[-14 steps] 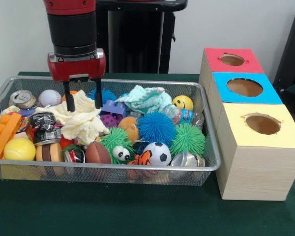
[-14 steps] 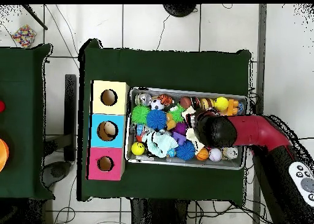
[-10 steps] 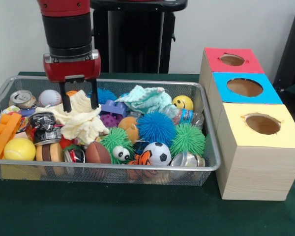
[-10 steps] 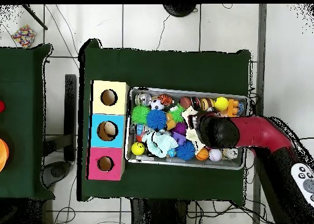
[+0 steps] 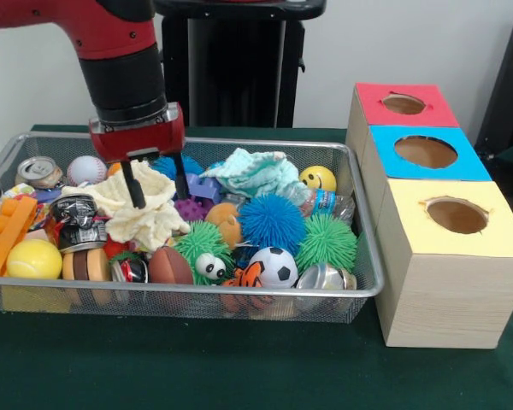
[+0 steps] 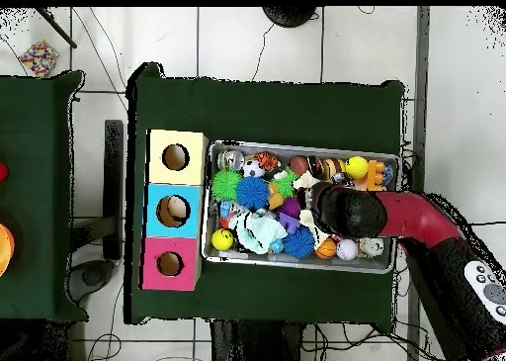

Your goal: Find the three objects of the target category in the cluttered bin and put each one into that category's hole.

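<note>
The silver wire mesh bin (image 5: 197,292) lies on the green table, full of toys, balls, cans and cloths. It also shows in the overhead view (image 6: 296,264). My gripper (image 5: 158,181) is open, its two black fingers pointing down into the left half of the bin. The fingers straddle the top of a crumpled cream cloth (image 5: 145,218). In the overhead view the arm's wrist (image 6: 348,211) covers the gripper. The hole (image 5: 403,104) in the red-topped box is at the far right, and it also shows in the overhead view (image 6: 170,264).
Blue-topped (image 5: 427,152) and yellow-topped (image 5: 457,215) boxes stand in a row with the red one. In the bin are a teal cloth (image 5: 256,171), baseball (image 5: 86,169), smiley ball (image 5: 318,178), blue spiky ball (image 5: 271,222), soccer ball (image 5: 276,266) and crushed cans (image 5: 39,171).
</note>
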